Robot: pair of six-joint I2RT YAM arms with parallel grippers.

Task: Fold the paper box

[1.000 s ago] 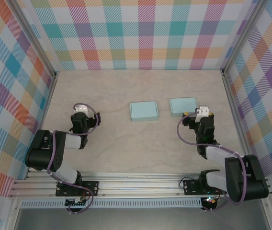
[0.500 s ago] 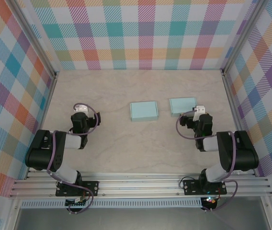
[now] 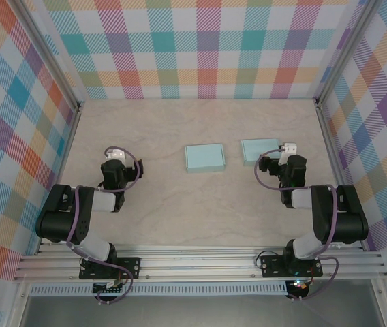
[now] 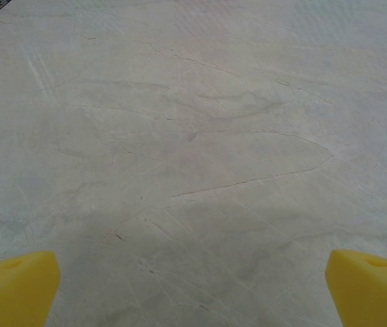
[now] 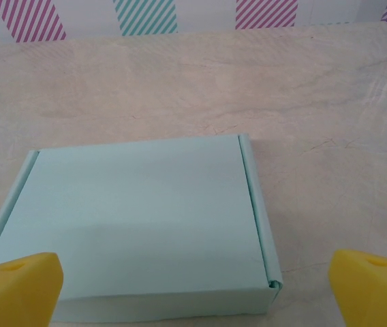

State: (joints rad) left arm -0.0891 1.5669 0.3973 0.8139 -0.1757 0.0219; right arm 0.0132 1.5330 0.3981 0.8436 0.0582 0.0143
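Risk: right hand (image 5: 193,283), wide open beside box (image 5: 139,218), could shove it across table (image 5: 330,102) instead of gripping; left hand (image 4: 193,279) open too.

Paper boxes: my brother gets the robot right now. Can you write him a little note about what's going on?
Left gripper: open, empty, over bare table, away from both boxes.
Right gripper: open, empty, at the right paper box's near edge, not gripping it.
Middle paper box: alone, mid-table.
Done: both look folded shut, lids flat.
Left: no loose flap shows; probably just check them.
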